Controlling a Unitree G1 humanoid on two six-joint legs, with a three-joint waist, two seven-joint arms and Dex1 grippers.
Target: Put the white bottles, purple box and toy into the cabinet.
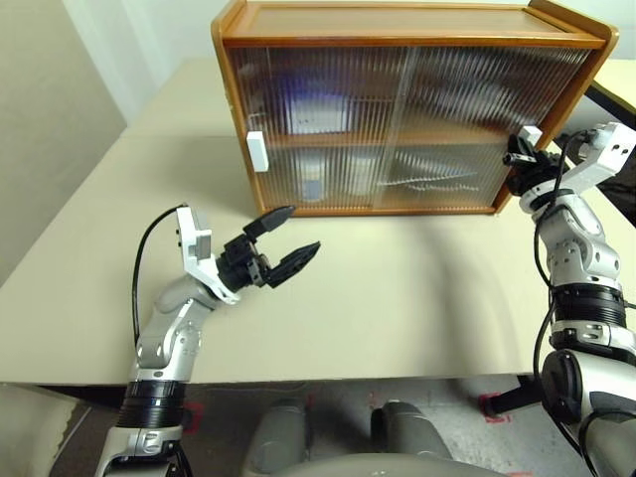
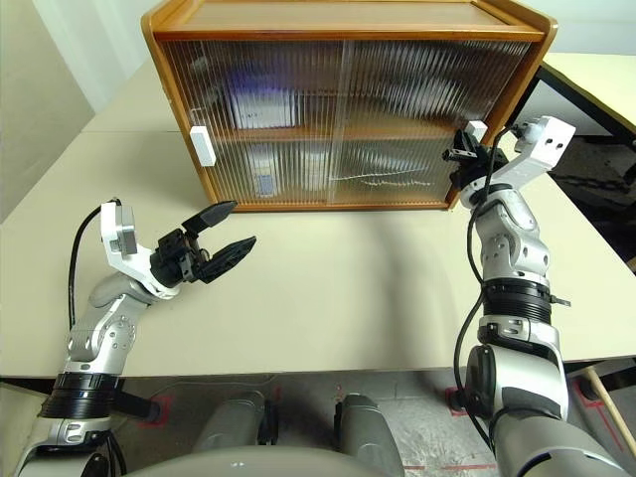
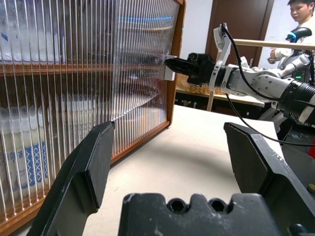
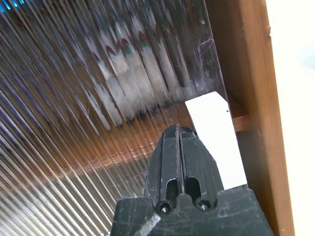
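The cabinet (image 1: 407, 109) stood on a pale table (image 1: 378, 298) with both ribbed doors drawn across its front, one white handle (image 1: 256, 151) at its left edge and another (image 2: 477, 130) at its right edge. The right gripper (image 4: 178, 135) was clenched, its two black fingers pressed flat together with nothing between them, and its tip sat against the right door just beside that right handle, at the level of the middle shelf. Behind the ribbed pane there, the toy (image 4: 129, 73) showed as smeared white streaks with small red and green marks, on the upper shelf near the right end. Through the left door a pale shape with blue marks (image 3: 22, 157) showed on the lower shelf; the ribbing blurred it too much to name it. A dim purple-blue patch (image 1: 316, 104) lay behind the upper left pane, likewise too blurred to name. The left gripper (image 1: 281, 241) hung released over the bare table in front of the cabinet's left half, its fingers spread wide and empty, pointing toward the cabinet and well apart from it. A person (image 3: 302, 14) stood in the background beyond the table.
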